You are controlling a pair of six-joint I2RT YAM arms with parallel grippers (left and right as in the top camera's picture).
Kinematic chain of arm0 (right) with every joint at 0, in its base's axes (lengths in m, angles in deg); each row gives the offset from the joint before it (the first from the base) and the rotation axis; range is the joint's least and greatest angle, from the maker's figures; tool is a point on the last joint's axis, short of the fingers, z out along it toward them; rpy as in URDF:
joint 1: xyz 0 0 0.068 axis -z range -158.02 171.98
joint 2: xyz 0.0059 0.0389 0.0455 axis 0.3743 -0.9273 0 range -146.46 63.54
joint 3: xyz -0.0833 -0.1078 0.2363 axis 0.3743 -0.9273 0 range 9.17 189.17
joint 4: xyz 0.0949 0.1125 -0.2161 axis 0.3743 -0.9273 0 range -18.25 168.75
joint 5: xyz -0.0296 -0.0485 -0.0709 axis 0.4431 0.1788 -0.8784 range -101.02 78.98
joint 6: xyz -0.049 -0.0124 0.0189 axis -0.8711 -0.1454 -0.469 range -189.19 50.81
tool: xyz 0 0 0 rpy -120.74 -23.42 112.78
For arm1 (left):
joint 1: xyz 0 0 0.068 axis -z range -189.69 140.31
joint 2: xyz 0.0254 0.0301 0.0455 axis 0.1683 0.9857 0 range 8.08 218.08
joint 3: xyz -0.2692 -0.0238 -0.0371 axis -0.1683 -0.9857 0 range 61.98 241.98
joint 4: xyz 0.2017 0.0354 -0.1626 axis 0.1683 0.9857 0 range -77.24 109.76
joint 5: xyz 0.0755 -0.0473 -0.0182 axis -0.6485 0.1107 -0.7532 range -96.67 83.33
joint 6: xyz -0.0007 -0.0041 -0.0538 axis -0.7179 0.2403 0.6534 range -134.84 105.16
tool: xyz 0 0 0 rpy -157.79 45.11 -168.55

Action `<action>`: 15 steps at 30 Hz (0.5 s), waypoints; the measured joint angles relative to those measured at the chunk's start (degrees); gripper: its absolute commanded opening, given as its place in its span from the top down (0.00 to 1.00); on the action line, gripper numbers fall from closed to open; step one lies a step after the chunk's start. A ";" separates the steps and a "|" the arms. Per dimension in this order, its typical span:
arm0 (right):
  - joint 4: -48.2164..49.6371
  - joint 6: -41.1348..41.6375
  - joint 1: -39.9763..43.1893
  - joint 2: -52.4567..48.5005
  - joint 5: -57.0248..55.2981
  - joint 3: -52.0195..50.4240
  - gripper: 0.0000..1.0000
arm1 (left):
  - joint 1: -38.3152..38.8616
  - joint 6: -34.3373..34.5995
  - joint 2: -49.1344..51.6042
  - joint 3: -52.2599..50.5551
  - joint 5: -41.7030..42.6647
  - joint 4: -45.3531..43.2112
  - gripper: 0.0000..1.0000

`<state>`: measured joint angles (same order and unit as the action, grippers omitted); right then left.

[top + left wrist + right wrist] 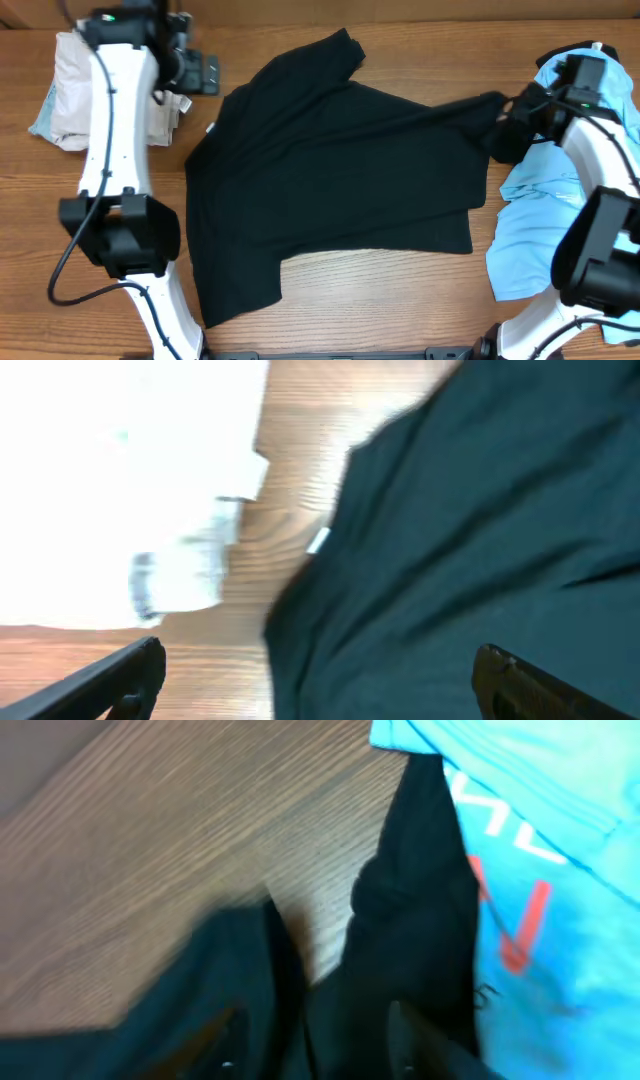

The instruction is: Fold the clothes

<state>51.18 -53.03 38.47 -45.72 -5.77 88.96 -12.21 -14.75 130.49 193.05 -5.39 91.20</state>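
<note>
Flattening is going on: right hand [503, 120] is letting go of the large plain black cloth T-shirt's sleeve; left hand [320, 665] is hovering, spread wide. Next move likely calls for folding that sleeve inward.

A brown wood-grain table [380, 300] fills the view under even light; a paler tan strip [420, 6] borders the table's far edge.

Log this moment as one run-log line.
black T-shirt spread on table | left gripper open | right gripper letting go of sleeve | no fold yet
</note>
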 measured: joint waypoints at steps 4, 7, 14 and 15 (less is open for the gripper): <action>-6.19 0.13 0.61 7.54 2.75 2.56 0.34 | -1.75 0.24 -0.15 13.75 -0.39 7.52 0.00; -12.04 -0.07 0.31 17.57 3.72 3.32 0.34 | -1.70 0.98 -0.13 23.93 -0.44 14.93 0.00; -27.36 0.35 0.02 39.60 4.44 5.97 0.32 | -1.68 7.17 -4.13 31.78 -0.11 18.16 0.00; -30.99 0.52 -0.04 42.16 4.44 6.05 0.32 | -1.55 8.02 -5.33 31.76 0.15 18.18 0.00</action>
<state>20.18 -52.50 38.43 -3.55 -1.33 95.01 -13.76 -6.72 125.16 224.81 -5.23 109.38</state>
